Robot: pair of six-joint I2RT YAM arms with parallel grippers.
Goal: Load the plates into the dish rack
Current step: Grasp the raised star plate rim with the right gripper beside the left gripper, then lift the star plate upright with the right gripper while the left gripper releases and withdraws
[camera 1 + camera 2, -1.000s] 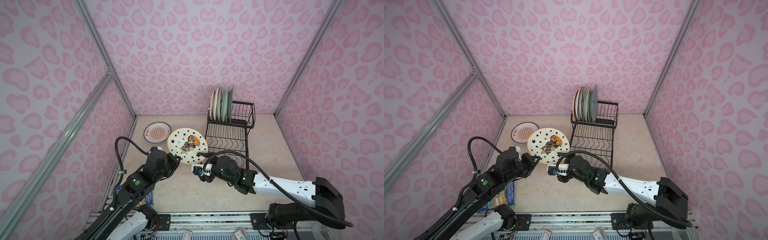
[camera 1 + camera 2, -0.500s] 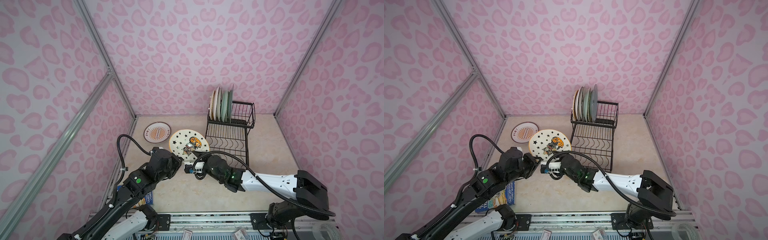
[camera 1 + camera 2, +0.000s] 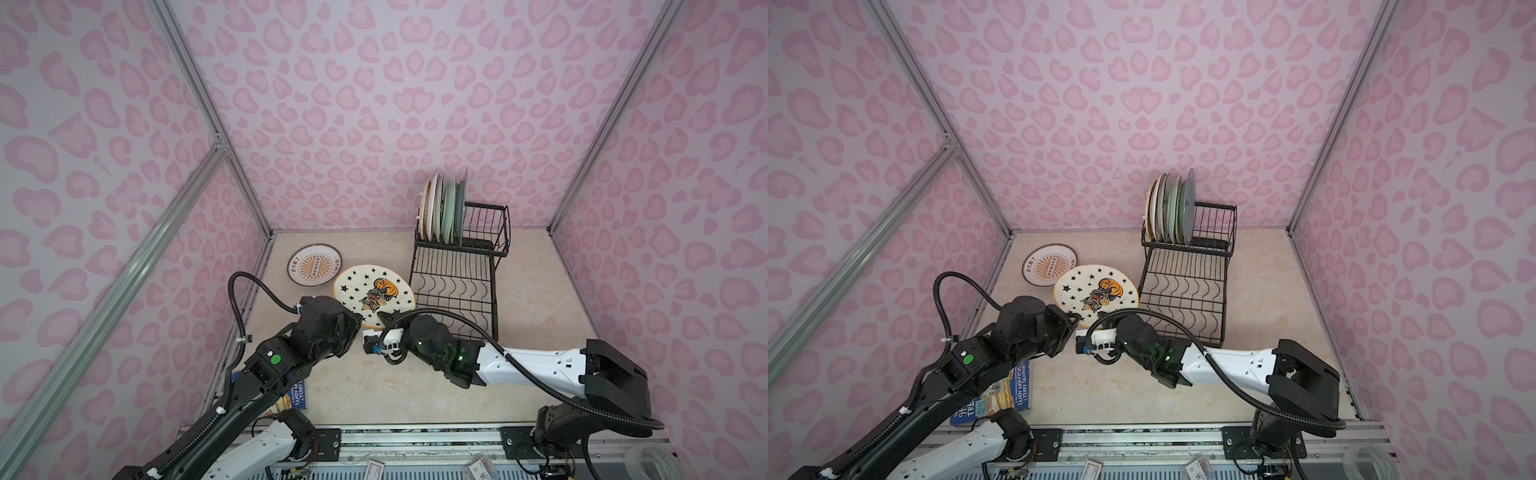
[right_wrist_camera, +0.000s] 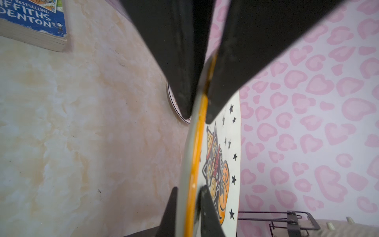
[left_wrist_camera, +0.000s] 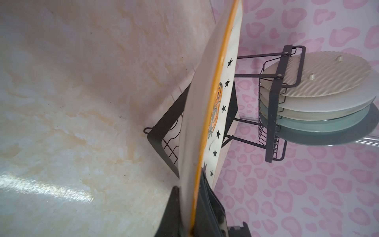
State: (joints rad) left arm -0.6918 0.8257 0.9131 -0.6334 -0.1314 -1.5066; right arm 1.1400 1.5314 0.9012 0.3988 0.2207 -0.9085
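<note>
The star plate (image 3: 374, 291) lies nearly flat between the sunburst plate (image 3: 314, 265) and the dish rack (image 3: 457, 248), its near edge taken by both arms; in both top views the left tool (image 3: 358, 322) and the right tool (image 3: 385, 319) meet side by side at that edge, but their bodies hide how the jaws stand; the wrist views settle it; the left wrist view shows the plate edge-on with its orange rim pinched tight between the left tool's two black fingers (image 5: 205, 197), and the right wrist view shows the right tool's fingers (image 4: 206, 205) closed on the same rim, with the left tool's larger fingers clamped on it further along; so each tool is closed on the star plate. The left wrist view also shows the plate's underside clear of the tabletop (image 3: 374, 386) near the grip; whether its far edge touches the rack's lower tier I cannot quite tell, though in a top view it overlaps the rack's near-left corner. The racked plates (image 3: 442, 212) stand upright on edge in the raised tier, pale ones at one end and teal-grey ones at the other; the sunburst plate lies flat on the tabletop, just beside the star plate; a blue-covered book (image 3: 1013, 388) lies under the left arm, seen most fully in a top view and as a corner in the right wrist view.
</note>
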